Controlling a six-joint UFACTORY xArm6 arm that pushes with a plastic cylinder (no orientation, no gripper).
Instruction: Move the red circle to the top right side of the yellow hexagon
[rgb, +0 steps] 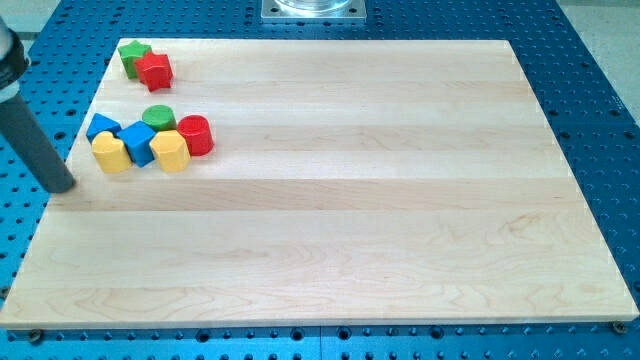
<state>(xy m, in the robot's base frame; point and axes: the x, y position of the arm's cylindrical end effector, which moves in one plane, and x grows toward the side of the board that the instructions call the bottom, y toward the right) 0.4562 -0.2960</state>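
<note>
The red circle (195, 134) stands at the upper left of the wooden board (340, 220), touching the right side of the yellow hexagon (170, 151). A green circle (158, 117) sits just above the hexagon. A blue cube (138, 143) is against the hexagon's left, with a second yellow block (110, 153) and a blue triangle (101, 126) further left. My tip (64, 187) rests at the board's left edge, left of and slightly below the second yellow block, apart from all blocks.
A green star (133, 55) and a red star (155, 70) touch each other near the board's top left corner. The board lies on a blue perforated table (590, 60). A metal mount (313, 9) sits at the view's top.
</note>
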